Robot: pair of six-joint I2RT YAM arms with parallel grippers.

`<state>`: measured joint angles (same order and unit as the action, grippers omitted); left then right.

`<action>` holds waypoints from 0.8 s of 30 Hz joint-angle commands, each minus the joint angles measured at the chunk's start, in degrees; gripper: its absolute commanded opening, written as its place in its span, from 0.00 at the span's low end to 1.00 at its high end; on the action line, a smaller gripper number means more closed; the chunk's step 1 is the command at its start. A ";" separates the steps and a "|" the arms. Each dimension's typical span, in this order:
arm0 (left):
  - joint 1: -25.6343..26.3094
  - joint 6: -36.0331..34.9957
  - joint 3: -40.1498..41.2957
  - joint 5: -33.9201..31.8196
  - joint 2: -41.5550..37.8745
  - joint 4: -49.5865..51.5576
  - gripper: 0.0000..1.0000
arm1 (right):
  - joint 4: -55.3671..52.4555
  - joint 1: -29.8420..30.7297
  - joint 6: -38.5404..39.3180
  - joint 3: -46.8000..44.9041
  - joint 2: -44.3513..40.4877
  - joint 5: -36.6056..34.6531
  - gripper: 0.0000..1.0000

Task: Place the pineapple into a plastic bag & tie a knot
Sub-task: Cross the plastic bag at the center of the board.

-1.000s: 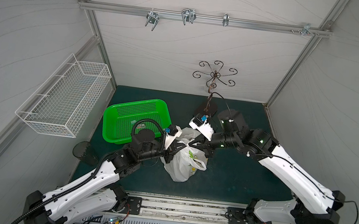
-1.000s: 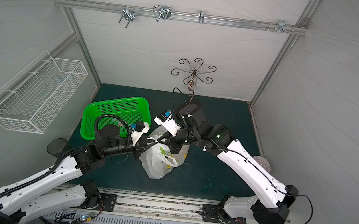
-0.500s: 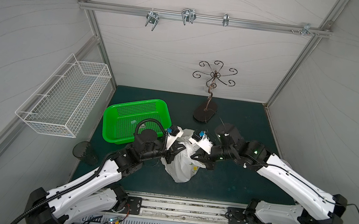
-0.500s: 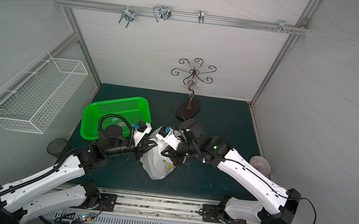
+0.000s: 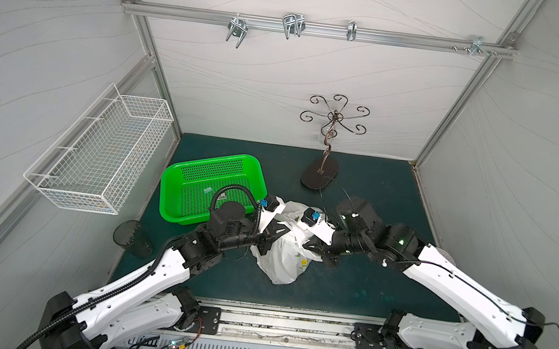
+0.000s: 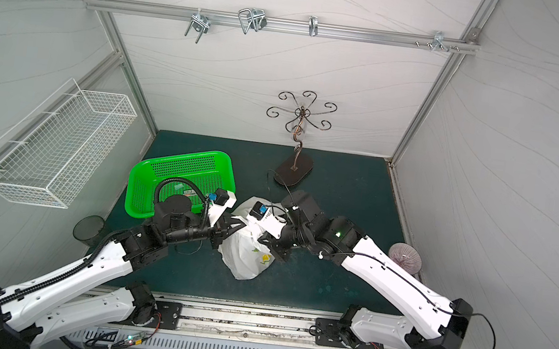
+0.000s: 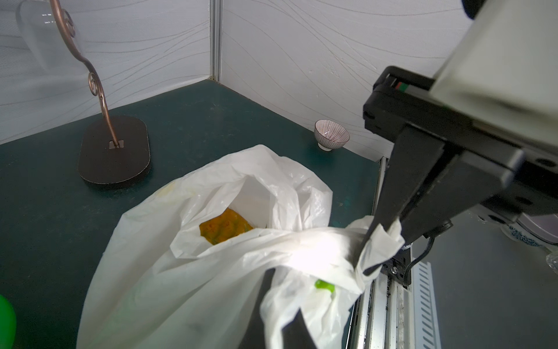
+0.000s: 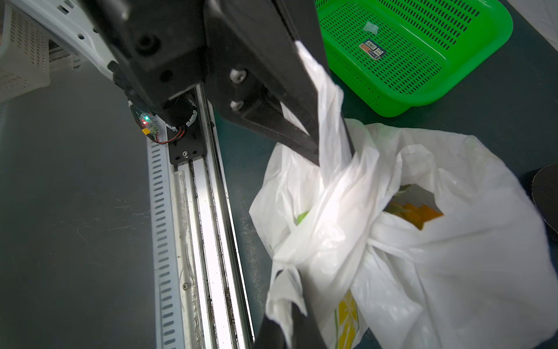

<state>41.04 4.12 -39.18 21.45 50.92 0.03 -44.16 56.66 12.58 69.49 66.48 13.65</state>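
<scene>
From my station I see the thin white translucent plastic bag [image 5: 280, 260] sitting on the dark green worktop [image 5: 376, 198] near the middle, closer to the front edge, just beside the bright green perforated plastic basket [image 5: 209, 185]. The left pincer [image 8: 332, 151] is clenched on one white handle strip, which runs up between its black fingers. The right pincer [image 7: 386, 232] is clamped on the other handle, with a crumpled end of plastic poking out past its tips. The two handles cross over each other above the bag's mouth; I cannot tell whether they are pulled into a knot. Through the gap under them the orange-yellow pineapple [image 7: 225, 226] shows inside the bag, and a yellow lemon-slice print [image 8: 347, 314] faces the front rail. The bronze scrolled metal stand [image 5: 320, 173] rests toward the back edge, well apart from the bag.
</scene>
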 commanded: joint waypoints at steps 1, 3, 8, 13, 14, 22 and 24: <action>-0.87 0.19 -0.92 -3.31 -0.20 -2.95 0.00 | -9.92 0.36 2.01 1.74 -1.88 -1.54 0.00; -0.91 0.16 -0.90 -3.26 -0.20 -2.95 0.00 | -12.09 0.38 3.31 2.43 -2.05 -2.81 0.00; -0.88 0.05 -0.99 -3.35 -0.20 -2.99 0.00 | -15.32 0.46 6.87 2.11 -2.22 -3.25 0.00; -0.92 0.02 -1.33 -3.32 -0.11 -2.74 0.00 | -12.35 0.73 7.90 0.73 -1.05 -0.12 0.00; -0.92 0.02 -1.34 -3.35 -0.18 -2.60 0.00 | -11.58 0.81 7.54 0.65 -0.52 1.11 0.00; -0.87 0.91 -1.34 -3.26 -0.55 -2.33 0.00 | -0.90 0.86 3.65 -4.33 3.18 4.45 0.00; -0.88 1.39 -1.34 -3.26 -0.86 -2.24 0.00 | 3.27 0.83 1.65 -6.04 3.52 0.80 0.00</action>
<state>40.97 4.51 -39.18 20.84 50.89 0.12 -43.77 56.99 17.37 65.91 69.04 15.88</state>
